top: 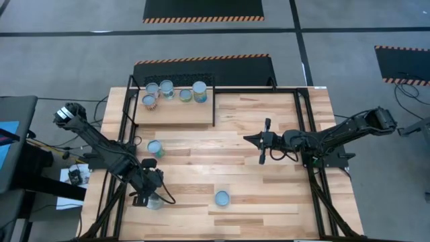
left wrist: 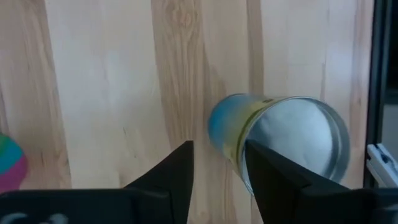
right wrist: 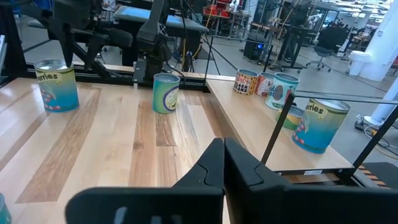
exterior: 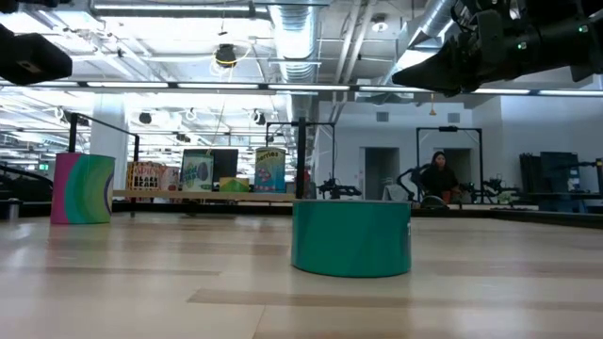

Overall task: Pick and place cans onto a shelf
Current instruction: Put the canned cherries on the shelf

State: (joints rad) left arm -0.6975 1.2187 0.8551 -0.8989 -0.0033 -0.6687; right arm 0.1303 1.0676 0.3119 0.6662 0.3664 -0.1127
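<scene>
Surface point(top: 269, 195): light plank top with a black frame along its sides; the broad middle and right-hand part lie bare.
Shelf point(top: 176, 114): raised wood platform at the far left corner, edged by thin black metal.
Cans on shelf: four in a row along the far edge, namely a patterned can point(top: 152, 89), a green-labelled can point(top: 166, 89), a low can point(top: 185, 95) and a blue-labelled can point(top: 199, 91); a fifth can point(top: 148, 101) stands just in front of the patterned one. The shelf's near half is bare.
Cans on surface: one can point(top: 155, 148) stands just in front of the shelf; a teal can point(top: 222, 197) stands alone toward the near edge, well apart from both arms.
Left tool point(top: 149, 195): low at the near left edge, beside the frame rail; its fingers point(left wrist: 180, 168) are closing, with the wall of a blue-and-yellow can point(left wrist: 280, 140) between them, not yet clamped.
Right tool point(top: 254, 140): over the open middle of the surface, pointing left, fingers pressed together with nothing between them.
</scene>
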